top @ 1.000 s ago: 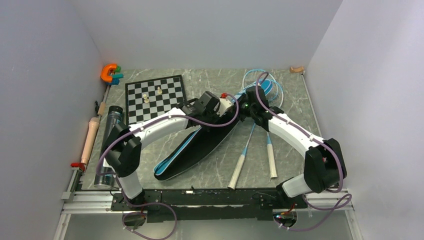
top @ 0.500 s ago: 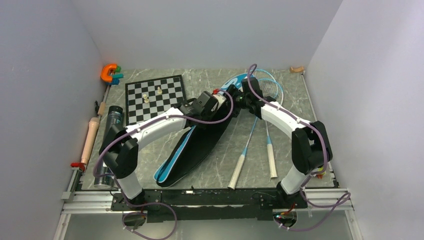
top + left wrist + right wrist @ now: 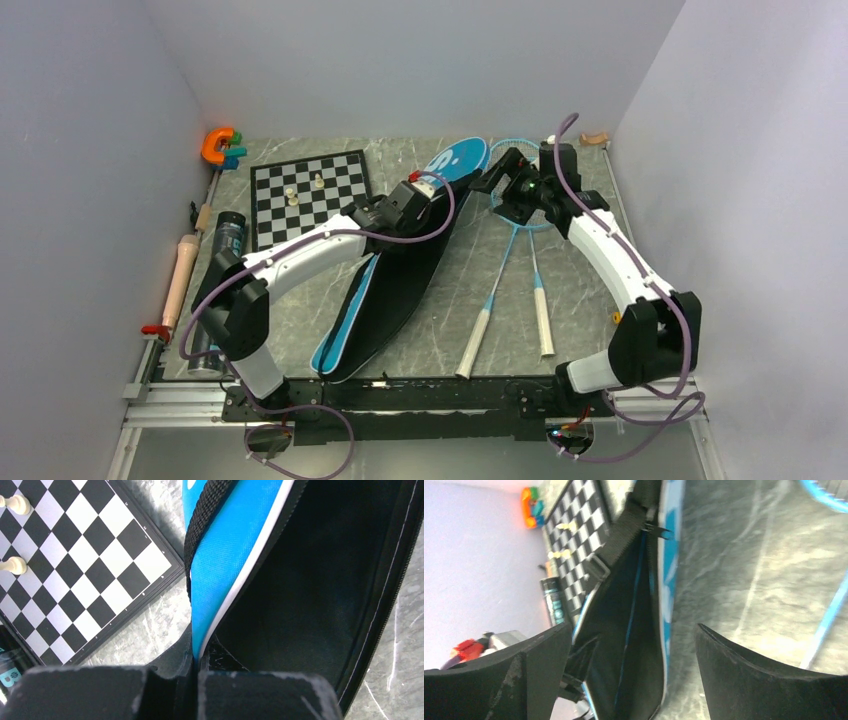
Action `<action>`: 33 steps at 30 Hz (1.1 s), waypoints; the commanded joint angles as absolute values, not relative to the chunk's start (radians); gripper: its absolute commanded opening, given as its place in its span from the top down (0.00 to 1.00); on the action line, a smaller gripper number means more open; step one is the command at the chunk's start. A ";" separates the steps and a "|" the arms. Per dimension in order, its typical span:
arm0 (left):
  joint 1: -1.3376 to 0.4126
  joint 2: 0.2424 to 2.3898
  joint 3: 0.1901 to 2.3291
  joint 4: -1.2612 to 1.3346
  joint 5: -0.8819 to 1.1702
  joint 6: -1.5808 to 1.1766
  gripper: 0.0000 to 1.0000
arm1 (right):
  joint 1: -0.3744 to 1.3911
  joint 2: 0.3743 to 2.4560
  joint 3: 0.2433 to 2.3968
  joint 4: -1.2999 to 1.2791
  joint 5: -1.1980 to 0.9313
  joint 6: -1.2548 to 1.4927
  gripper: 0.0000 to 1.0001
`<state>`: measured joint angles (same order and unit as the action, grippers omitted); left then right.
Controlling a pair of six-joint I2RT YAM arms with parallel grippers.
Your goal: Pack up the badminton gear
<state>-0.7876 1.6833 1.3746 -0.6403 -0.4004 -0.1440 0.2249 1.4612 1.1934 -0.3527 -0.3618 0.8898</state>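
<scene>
Left wrist cam: left pincer (image 3: 195, 666) is clamped on the blue bag (image 3: 235, 560) flap, black lining just ahead. Right pincer (image 3: 634, 660) gapes wide, holding nothing, with the bag to its left and rackets (image 3: 476, 345) on its right.

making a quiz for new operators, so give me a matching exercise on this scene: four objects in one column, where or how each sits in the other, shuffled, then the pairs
Column A
1. blue racket-shaped fabric bag
2. two light-blue-framed rackets with beige handles
3. orange C-shaped plastic clamp
4. black-and-white chessboard

Column B
a. at the far left corner of the table
b. carries two small pale pieces
c. flap edge pinched in the left gripper, black lining showing
d. lying flat, right of the bag

Pairs: 1-c, 2-d, 3-a, 4-b
</scene>
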 commanded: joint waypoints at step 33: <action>-0.743 1.606 1.349 -0.583 -0.182 -0.138 0.99 | 0.301 1.740 1.017 -0.349 0.242 0.759 0.52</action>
<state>-0.7616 1.6634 1.3426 -0.6289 -0.2630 -0.1574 0.2676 1.7237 1.0031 -0.4049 0.1864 0.7635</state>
